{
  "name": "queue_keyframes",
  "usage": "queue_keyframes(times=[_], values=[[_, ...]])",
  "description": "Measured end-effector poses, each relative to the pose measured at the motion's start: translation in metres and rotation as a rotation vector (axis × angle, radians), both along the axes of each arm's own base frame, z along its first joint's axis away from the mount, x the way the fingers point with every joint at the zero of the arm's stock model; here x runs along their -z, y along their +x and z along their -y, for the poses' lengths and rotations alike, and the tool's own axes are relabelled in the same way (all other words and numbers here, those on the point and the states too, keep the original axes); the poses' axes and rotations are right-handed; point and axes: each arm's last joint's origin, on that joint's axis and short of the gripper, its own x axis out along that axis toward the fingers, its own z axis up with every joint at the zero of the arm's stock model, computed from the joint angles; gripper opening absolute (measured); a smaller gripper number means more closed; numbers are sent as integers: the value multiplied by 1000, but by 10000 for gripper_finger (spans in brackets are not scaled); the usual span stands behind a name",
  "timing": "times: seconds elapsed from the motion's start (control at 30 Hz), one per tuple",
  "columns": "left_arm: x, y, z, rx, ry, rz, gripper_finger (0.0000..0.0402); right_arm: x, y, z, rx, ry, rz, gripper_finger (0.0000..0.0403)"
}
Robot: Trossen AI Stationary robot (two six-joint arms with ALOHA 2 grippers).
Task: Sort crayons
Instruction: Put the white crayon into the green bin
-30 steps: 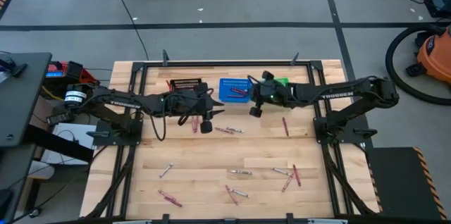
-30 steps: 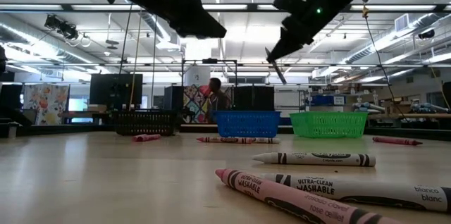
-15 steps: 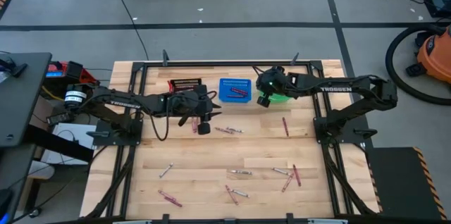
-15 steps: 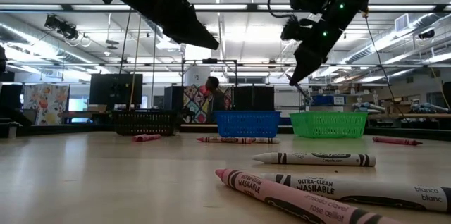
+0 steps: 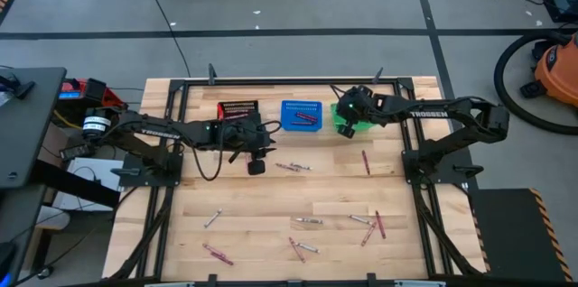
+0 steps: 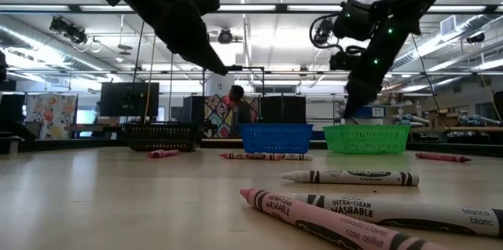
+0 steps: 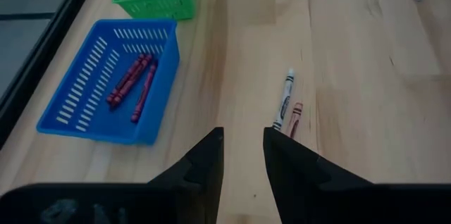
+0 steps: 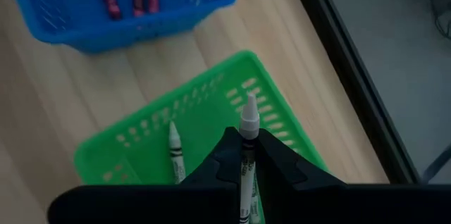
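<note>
Over the green basket (image 8: 211, 122), right gripper (image 8: 246, 155) pinches a white crayon (image 8: 246, 146), tip up; another white crayon (image 8: 175, 155) lies inside. Blue basket (image 5: 301, 115) at 9 o'clock holds red crayons (image 7: 132, 83). Left gripper (image 7: 243, 146) hovers slightly parted, holding nothing, beside loose crayons (image 7: 283, 101)

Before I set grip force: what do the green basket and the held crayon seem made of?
Green basket: probably moulded plastic, with slotted walls and an even colour. White crayon in the right gripper: likely wax, with a matte tip and a printed paper wrap.
</note>
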Motion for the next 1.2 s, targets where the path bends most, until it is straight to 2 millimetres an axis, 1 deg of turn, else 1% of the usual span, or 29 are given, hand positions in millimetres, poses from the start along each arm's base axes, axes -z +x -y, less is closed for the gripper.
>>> queue_keyframes(times=[0.17,0.47,0.7,0.83,1.0,1.2], values=[[0,0,0,-5,-6,0,112,3,-3,2,5,16,-4,35],[0,0,0,-8,-10,-1,112,3,-2,1,-16,36,12,75],[2,-2,0,-11,-15,-25,112,3,-2,1,-14,34,11,78],[4,-4,0,-11,-16,-54,112,2,-1,-1,-1,5,-8,78],[5,-4,0,-11,-17,-69,112,-6,6,-9,-33,-8,-16,79],[8,-7,1,-11,-18,-104,112,-17,15,-27,-57,37,-29,79]])
